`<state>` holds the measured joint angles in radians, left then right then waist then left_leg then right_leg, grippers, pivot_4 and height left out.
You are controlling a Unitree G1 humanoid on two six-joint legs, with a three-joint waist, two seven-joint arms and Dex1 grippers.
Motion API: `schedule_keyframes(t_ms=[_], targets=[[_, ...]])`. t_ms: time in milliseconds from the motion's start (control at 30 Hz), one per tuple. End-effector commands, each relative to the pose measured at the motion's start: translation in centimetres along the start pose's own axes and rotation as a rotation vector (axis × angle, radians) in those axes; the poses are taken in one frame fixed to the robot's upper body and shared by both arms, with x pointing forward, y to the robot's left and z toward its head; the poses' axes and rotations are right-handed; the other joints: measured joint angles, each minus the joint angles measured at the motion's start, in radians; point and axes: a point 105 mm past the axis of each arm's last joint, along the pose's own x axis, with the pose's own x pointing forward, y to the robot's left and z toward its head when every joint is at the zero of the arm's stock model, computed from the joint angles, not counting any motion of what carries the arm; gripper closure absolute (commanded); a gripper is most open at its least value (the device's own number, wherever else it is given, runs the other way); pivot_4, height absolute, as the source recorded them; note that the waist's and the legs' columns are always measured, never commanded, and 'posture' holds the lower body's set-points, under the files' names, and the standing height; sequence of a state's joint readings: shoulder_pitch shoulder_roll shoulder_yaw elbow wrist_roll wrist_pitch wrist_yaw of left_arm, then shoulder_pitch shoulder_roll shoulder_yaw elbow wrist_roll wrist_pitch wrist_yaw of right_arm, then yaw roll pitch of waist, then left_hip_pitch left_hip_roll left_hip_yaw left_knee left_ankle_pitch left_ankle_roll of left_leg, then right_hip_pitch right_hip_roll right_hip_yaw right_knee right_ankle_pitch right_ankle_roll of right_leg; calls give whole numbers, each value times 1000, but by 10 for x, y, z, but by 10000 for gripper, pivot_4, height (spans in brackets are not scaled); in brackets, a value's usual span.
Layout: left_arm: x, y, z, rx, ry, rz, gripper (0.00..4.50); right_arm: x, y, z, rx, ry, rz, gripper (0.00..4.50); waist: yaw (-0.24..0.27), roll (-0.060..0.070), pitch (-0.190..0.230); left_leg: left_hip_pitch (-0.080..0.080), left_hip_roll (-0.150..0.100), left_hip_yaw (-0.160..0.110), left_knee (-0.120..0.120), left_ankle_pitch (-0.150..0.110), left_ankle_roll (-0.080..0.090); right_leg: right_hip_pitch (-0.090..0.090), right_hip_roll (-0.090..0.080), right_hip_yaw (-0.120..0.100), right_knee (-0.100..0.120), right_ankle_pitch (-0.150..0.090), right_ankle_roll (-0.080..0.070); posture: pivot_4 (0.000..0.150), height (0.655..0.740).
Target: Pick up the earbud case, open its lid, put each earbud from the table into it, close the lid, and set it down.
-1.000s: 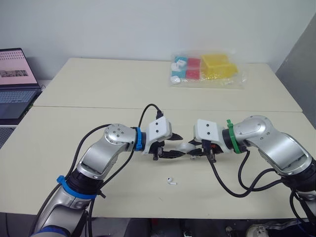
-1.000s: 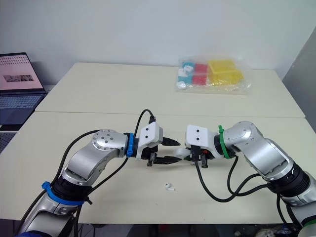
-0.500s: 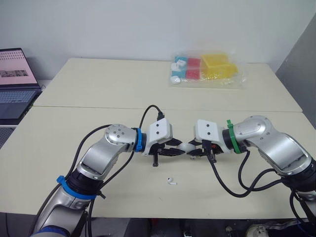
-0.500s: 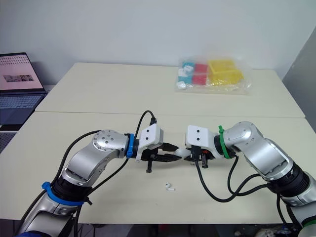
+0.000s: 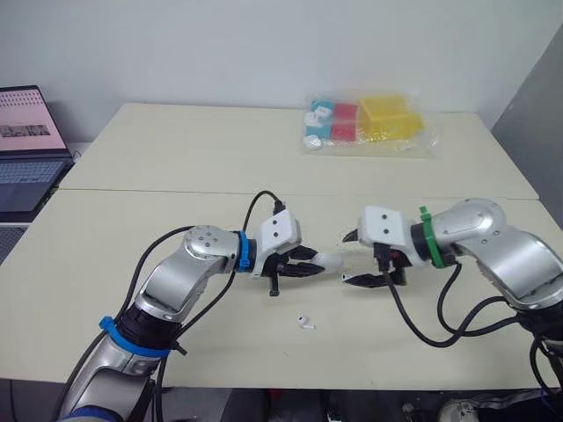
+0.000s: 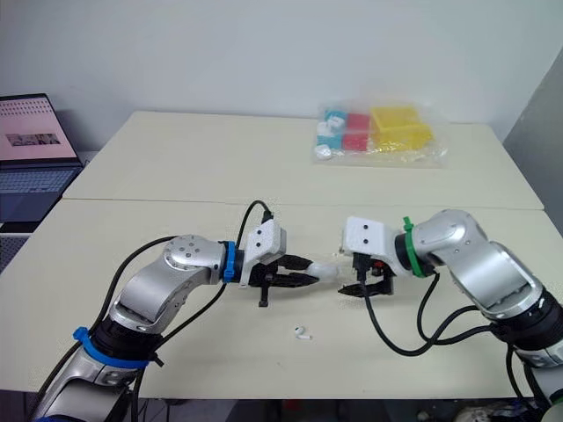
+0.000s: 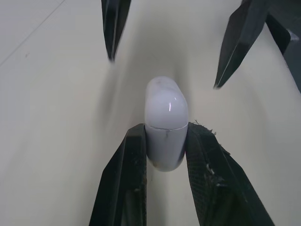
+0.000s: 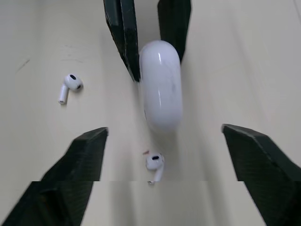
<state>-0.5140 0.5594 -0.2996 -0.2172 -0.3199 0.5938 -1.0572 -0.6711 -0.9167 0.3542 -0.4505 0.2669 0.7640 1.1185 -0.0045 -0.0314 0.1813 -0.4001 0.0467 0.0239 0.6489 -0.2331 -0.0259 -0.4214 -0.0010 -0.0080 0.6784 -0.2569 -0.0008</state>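
Our left gripper [image 5: 308, 263] holds the shut white earbud case [image 7: 164, 117] in its jaws over the table [image 5: 176, 158]. Our right gripper [image 5: 353, 258] faces it, jaws wide. Two earbuds [image 8: 69, 85] lie on the table. We judge lid-opening is in hand: next, the right jaws must catch the lid.

Head stereo pair: set high, facing forward and down across the pale beige table [image 5: 176, 158]. Wrist cameras: close in, facing each other, sharing the glossy white oval earbud case [image 7: 165, 123].
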Motion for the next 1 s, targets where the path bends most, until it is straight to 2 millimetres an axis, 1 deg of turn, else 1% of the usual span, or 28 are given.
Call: schedule_keyframes(t_ms=[33,133,167,200,300,333,433,667,867,1000], targets=[[-8,3,9,-97,-153,18,37020,-23,-1,19,-132,-78,-43,0,1,0,0,0,0,0,0,0,0,0,0,0,0,0,0,1500,7389],[-11,2,16,-223,-317,18,37020,-29,-3,33,-198,-173,-95,0,-1,0,0,0,0,1,-1,0,0,0,0,0,-1,0,0,1500,7389],[-11,2,17,-241,-338,22,37020,-30,-4,35,-205,-187,-103,0,-1,0,0,0,0,1,-1,0,0,0,0,0,-1,0,0,1500,7389],[-11,-1,16,-222,-349,17,37020,-27,-3,39,-210,-201,-108,0,-1,0,0,0,0,1,-1,0,0,0,0,0,-1,0,0,1500,7389],[-9,-9,12,-165,-333,-1,37020,-21,-2,42,-203,-216,-118,0,-2,0,0,1,0,0,-1,0,0,0,0,1,0,0,0,1500,7389],[-9,-10,13,-151,-328,-6,37020,-18,-5,43,-198,-214,-125,0,-1,0,0,1,1,-1,-1,0,0,0,0,1,0,0,0,1500,7389],[-8,-11,14,-124,-321,-10,37020,-14,-11,44,-184,-208,-141,0,-1,0,0,1,0,-1,0,0,0,1,0,1,0,0,0,1500,7389],[-7,-12,17,-111,-345,-3,37020,-4,-15,42,-170,-196,-134,0,0,0,0,0,0,0,-1,0,0,0,-1,1,-1,0,0,1500,7389],[-7,-11,17,-109,-347,2,37020,-3,-19,39,-162,-184,-145,0,0,0,0,0,0,0,-1,0,0,0,0,1,0,0,0,1500,7389],[-6,-15,12,-72,-324,-10,37020,-5,-25,43,-155,-200,-172,0,-1,0,0,0,0,0,-1,0,0,0,0,1,0,0,0,1500,7389]])
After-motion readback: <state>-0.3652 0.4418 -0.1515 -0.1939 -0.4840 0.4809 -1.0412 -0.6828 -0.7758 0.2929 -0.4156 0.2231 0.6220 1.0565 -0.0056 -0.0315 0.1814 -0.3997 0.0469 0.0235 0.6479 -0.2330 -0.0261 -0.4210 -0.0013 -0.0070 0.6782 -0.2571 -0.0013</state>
